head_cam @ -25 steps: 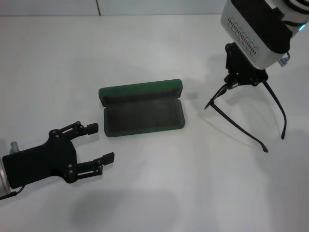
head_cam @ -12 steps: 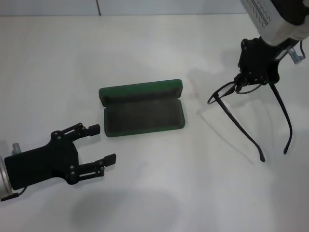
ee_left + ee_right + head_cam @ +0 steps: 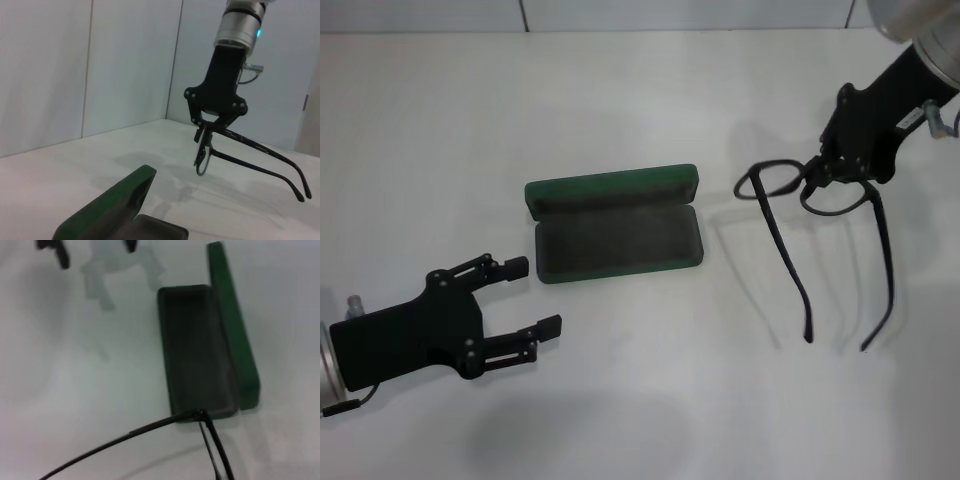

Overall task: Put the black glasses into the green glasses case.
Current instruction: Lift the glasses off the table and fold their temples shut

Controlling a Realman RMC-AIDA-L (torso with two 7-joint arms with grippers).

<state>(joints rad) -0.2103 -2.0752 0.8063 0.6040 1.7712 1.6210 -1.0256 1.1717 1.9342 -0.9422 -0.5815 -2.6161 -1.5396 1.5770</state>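
The green glasses case (image 3: pixel 616 238) lies open on the white table, with its lid (image 3: pixel 610 187) hinged back on the far side. It also shows in the right wrist view (image 3: pixel 200 347) and the left wrist view (image 3: pixel 116 204). My right gripper (image 3: pixel 817 173) is to the right of the case, shut on the front frame of the black glasses (image 3: pixel 790 240). It holds them above the table with both temple arms open and hanging toward the front. The left wrist view shows the glasses (image 3: pixel 250 150) clear of the table. My left gripper (image 3: pixel 532 296) is open and empty, front left of the case.
The white table (image 3: pixel 650 400) meets a pale wall at the back. The left gripper's fingertips (image 3: pixel 62 257) show beyond the case in the right wrist view.
My right gripper has turned, swinging the glasses so the lenses face left and the temple arms point toward the front. The left gripper has barely moved.
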